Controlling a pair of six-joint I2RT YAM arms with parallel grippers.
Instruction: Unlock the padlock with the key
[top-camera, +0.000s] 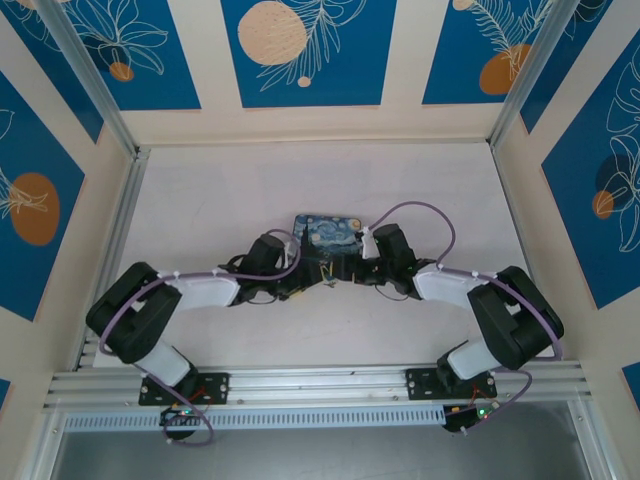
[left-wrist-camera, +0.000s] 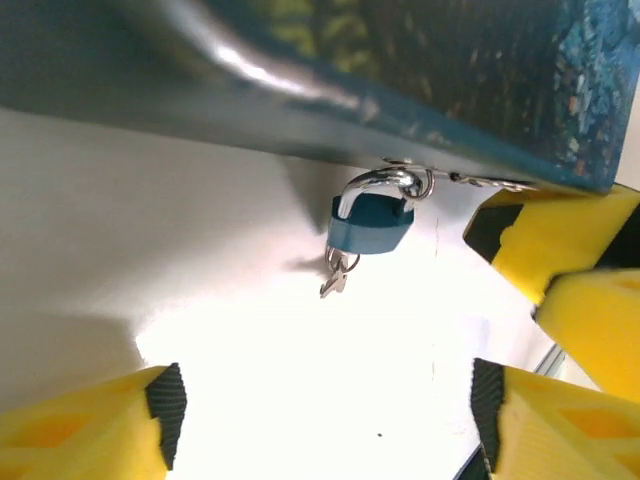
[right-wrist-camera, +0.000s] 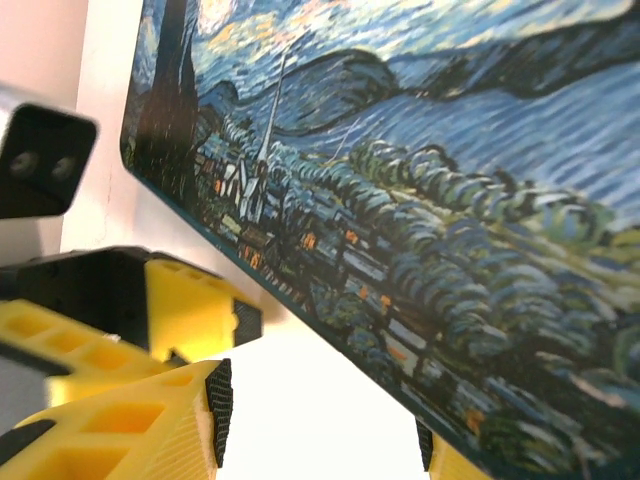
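Two arms are stretching in over the white counter (top-camera: 250, 180), meeting at the painted tin (top-camera: 327, 232) near its middle. The blue padlock (left-wrist-camera: 370, 225) is hanging by its silver shackle from the tin's hasp, and the key (left-wrist-camera: 336, 278) is dangling just beneath the padlock's body, with no finger touching it. The left tool (left-wrist-camera: 325, 415) is facing the padlock from a little way off, its yellow fingers standing wide apart and holding nothing. The right tool (right-wrist-camera: 320, 430) is at the tin's edge, its fingers part open with nothing between them.
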